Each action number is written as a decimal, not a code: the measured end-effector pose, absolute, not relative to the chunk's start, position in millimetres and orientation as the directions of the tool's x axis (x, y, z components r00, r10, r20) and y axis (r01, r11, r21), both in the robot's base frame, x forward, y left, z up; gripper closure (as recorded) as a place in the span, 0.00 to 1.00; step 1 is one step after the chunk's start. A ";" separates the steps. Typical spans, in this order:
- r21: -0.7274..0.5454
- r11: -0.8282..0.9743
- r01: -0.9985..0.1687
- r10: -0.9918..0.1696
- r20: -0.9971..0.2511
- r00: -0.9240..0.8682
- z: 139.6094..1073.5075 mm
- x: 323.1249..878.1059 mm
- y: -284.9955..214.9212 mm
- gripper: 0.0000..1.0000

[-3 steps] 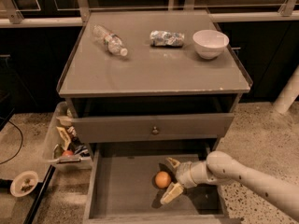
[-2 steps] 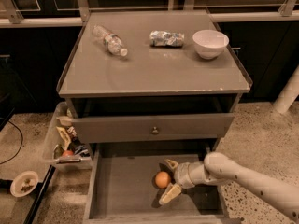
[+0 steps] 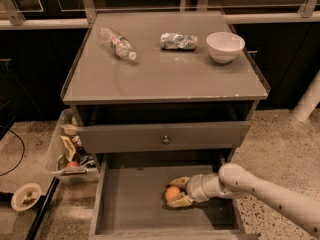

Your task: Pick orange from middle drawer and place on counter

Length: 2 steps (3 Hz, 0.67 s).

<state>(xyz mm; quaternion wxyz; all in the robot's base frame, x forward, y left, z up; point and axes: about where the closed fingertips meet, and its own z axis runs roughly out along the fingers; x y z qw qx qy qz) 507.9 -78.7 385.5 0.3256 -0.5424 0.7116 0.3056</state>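
Grey-floored middle drawer (image 3: 130,201): the round orange (image 3: 172,193) is straddled by the open-fingered end effector (image 3: 175,193), extended from the right. Plastic bottle (image 3: 116,42), crumpled packet (image 3: 178,41) and white bowl (image 3: 225,46) are borne on the bench (image 3: 165,76).

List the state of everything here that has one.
middle drawer: pulled open.
drawer above it: closed.
orange: resting on the middle drawer's floor.
gripper: inside the middle drawer, at the orange.
bottle: lying on its side on the counter.
crumpled packet: lying flat.
bowl: upright.

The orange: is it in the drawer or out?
In: the small round orange fruit lies on the wide grey drawer's floor, at the gripper's tip.
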 end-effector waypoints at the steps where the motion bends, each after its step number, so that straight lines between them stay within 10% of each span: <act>1: 0.082 0.225 -0.971 -0.573 -0.795 -0.200 385.5 507.8 -78.6 0.64; 2: 0.082 0.225 -0.971 -0.573 -0.795 -0.200 385.4 507.8 -78.6 0.88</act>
